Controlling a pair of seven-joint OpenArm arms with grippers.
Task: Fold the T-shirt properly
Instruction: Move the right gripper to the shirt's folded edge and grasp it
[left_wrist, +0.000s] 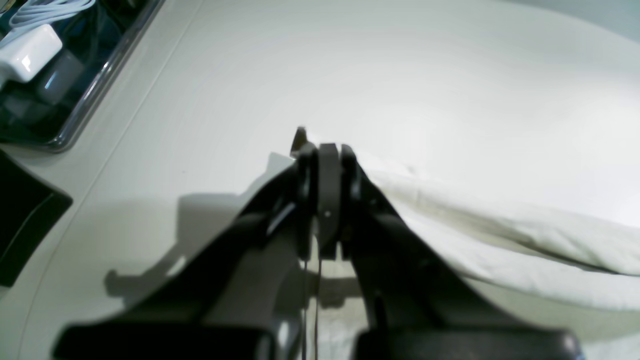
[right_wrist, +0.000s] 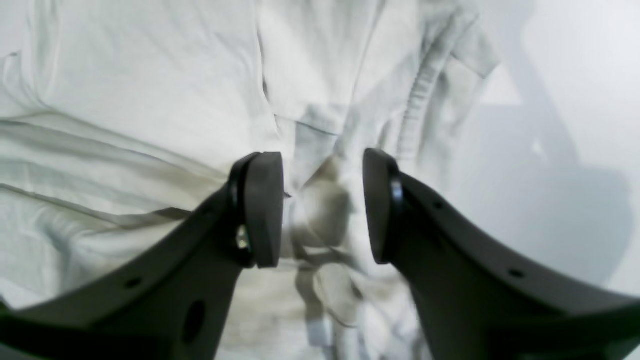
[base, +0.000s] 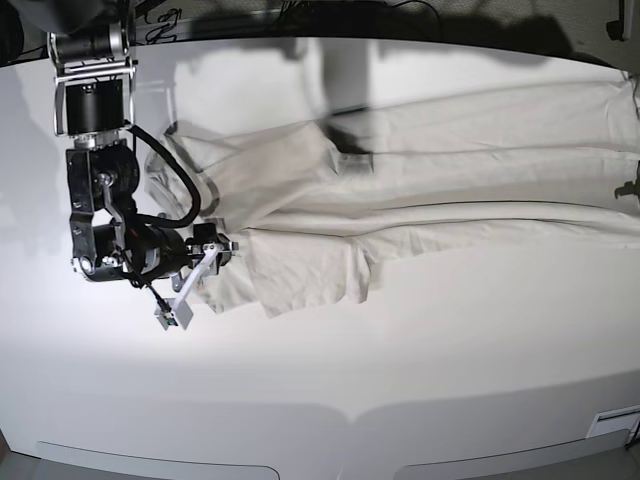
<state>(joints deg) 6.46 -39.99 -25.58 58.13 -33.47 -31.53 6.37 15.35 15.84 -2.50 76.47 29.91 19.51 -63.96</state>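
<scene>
Little folding done: T-shirt (base: 420, 180) lies stretched, rumpled, along the table's (base: 330, 370) far edge; right gripper (right_wrist: 322, 207) part open over its collar end, left gripper (left_wrist: 327, 200) pinched closed, whether on the shirt's edge unclear.

T-shirt (base: 420, 190) stretched across upper half of base frame, on table (base: 400, 370), running from left-centre to right edge. Sleeve (base: 300, 275) juts down at left-centre. Right arm at far left of frame, its gripper (base: 213, 250) at shirt's left end, beside collar (right_wrist: 420, 95). Left gripper (left_wrist: 327, 150) in wrist view centre, at shirt edge; shirt to its right, bare table ahead. Tray (left_wrist: 85, 95) with cables in upper left of that view.
</scene>
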